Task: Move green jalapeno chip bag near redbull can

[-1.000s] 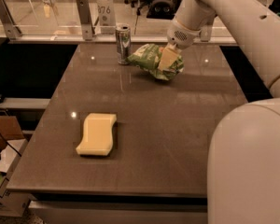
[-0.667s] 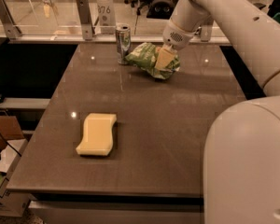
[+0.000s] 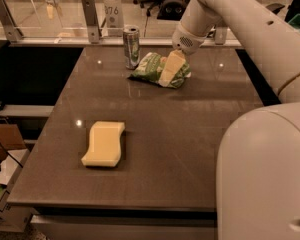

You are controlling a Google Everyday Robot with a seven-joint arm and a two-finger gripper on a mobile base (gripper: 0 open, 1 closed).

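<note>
The green jalapeno chip bag (image 3: pixel 151 67) lies at the far middle of the table, just right of the redbull can (image 3: pixel 131 46), which stands upright near the far edge. The bag's left end almost touches the can's base. My gripper (image 3: pixel 169 70) reaches down from the upper right and its pale fingers (image 3: pixel 171 64) are open at the right part of the bag. The bag's right end shows beyond the gripper.
A pale yellow sponge block (image 3: pixel 105 143) lies on the dark table (image 3: pixel 190 134) at the front left. A railing with posts (image 3: pixel 90 19) runs along the far edge. My white arm and body fill the right side.
The gripper has carried the bag to the left, closer to the can. The can and the sponge have not moved.
</note>
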